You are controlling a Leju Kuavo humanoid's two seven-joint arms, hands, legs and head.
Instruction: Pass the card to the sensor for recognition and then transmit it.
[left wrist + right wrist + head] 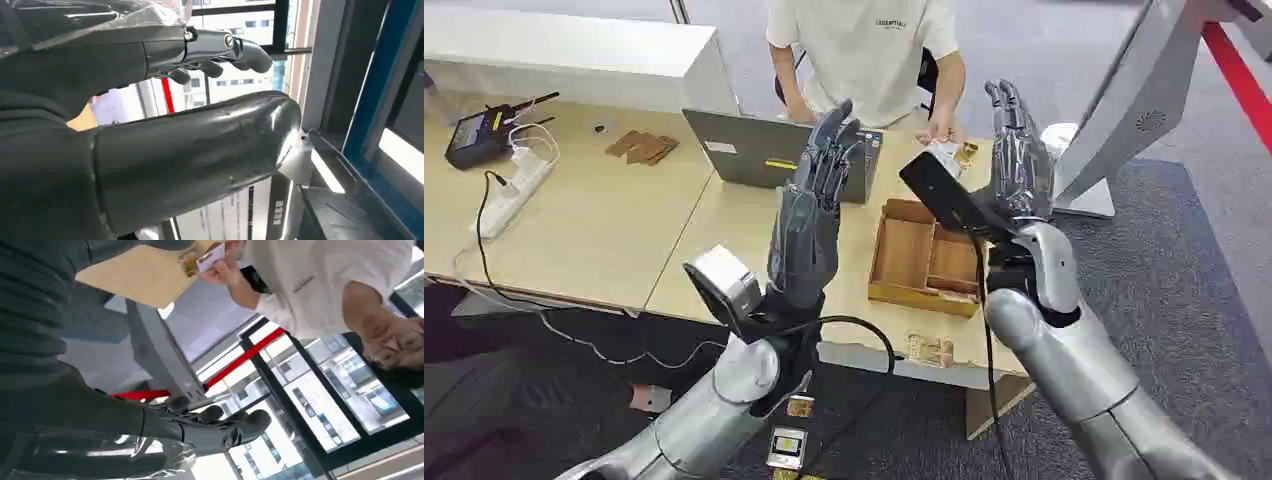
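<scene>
Silver arms raised; left hand [816, 190], right hand [1018, 160] upright, empty, fingers extended.

This looks like an office or reception-style test area in a multi-storey building. A long light-wood desk [624, 220] stands on grey carpet [1184, 280] and carries a grey laptop [754, 150], a white power strip [509, 190] with trailing cables, a black handheld radio [479, 130] and a wooden tray [924, 255]. A person in a white T-shirt [869, 50] sits behind it. Beside the desk stands a white kiosk screen on a stand [1124, 110]. Large dark-framed windows [320, 390] look out on neighbouring office blocks.
</scene>
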